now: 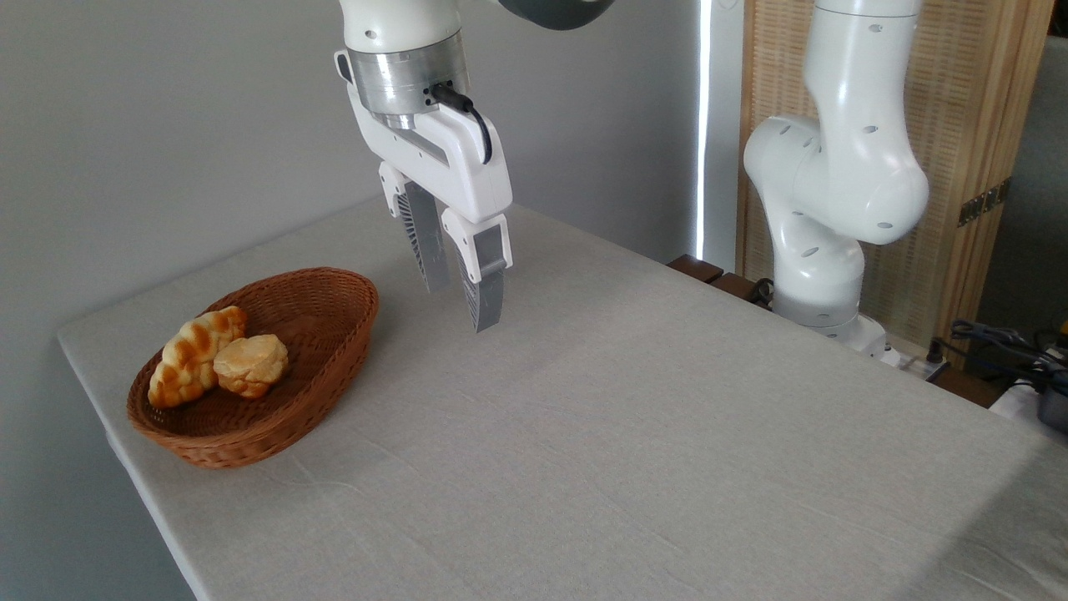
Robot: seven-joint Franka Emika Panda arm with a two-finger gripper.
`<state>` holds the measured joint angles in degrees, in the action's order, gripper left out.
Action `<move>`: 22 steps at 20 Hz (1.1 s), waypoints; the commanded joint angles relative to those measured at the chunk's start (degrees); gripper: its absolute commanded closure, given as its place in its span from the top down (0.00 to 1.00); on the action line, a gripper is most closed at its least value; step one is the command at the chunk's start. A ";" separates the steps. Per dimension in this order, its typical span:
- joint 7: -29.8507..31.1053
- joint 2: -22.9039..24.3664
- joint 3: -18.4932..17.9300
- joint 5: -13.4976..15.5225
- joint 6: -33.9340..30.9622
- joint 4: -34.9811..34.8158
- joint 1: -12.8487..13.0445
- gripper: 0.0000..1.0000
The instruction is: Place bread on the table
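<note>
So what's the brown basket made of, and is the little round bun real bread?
The basket looks like woven wicker, brown with a slight sheen: you can see the strands criss-crossing along its wall and rim. The bun has a pale, lumpy, matte top and an orange-brown underside, like baked bread. It could be a plastic or foam toy, though; the picture cannot settle that.

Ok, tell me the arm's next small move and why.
Probably swing the two-finger gripper left and down over the small round pale-golden bun. It hangs open and empty above the light grey cloth table, while the bun sits in the brown oval wicker basket beside a braided golden loaf.
</note>
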<state>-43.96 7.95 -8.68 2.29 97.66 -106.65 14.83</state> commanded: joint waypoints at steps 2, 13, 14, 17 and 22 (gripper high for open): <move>0.45 -0.22 -0.63 0.44 -0.72 0.74 0.47 1.00; 0.63 -0.66 -0.28 0.44 -0.72 0.83 0.64 1.00; 0.63 -0.66 -0.28 0.44 -0.72 0.74 0.64 1.00; 0.63 -0.75 -0.28 0.44 -0.72 0.83 0.64 1.00; 0.63 -0.75 -0.28 0.44 -0.72 0.83 0.64 1.00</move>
<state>-43.96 7.55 -8.64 2.29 97.66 -106.62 15.12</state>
